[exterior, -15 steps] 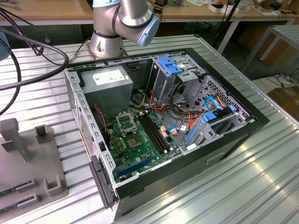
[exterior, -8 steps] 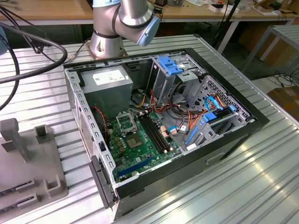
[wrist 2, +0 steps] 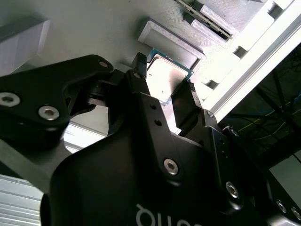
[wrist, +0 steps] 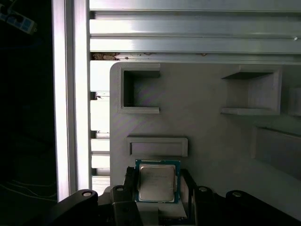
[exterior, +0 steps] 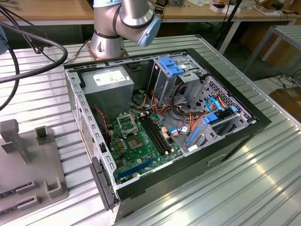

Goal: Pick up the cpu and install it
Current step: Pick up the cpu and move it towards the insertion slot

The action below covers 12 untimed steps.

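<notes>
I am watching the gripper (wrist: 158,186) holding the cpu (wrist: 157,181) in the first wrist view. Its fingers (wrist: 130,182) are sitting at the chip's width, one pressing against each of two opposite edges. The chip's silver face is showing just over the grey fixture tray (wrist: 207,141), beside a raised bar (wrist: 157,146). In the exterior view, the open computer case (exterior: 244,127) is lying on the ribbed table (exterior: 211,188)

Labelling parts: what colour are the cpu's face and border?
The cpu has a silver-grey face and blue-green border, clearest in the first wrist view.
</notes>
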### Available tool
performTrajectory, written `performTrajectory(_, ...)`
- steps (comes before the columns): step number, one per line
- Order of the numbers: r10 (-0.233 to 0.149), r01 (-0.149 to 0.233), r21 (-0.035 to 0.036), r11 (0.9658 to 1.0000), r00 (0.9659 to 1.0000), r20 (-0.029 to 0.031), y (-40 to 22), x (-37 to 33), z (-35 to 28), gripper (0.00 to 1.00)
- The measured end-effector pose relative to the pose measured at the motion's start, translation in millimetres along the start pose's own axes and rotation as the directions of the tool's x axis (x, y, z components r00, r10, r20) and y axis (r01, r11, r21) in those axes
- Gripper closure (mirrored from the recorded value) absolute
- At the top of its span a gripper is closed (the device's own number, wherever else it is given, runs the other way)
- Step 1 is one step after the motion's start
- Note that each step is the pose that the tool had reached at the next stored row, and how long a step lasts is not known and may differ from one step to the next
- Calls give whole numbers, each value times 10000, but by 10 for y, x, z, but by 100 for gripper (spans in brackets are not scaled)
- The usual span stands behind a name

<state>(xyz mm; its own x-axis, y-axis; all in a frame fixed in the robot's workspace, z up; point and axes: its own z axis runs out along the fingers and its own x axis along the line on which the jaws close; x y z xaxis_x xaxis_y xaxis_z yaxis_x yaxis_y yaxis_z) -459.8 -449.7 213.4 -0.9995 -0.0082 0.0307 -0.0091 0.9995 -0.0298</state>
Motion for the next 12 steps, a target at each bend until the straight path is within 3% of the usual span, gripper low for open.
performTrajectory(12, 0, 0, 1, 10000, 10000, -1, -1, 1, -35, 53)
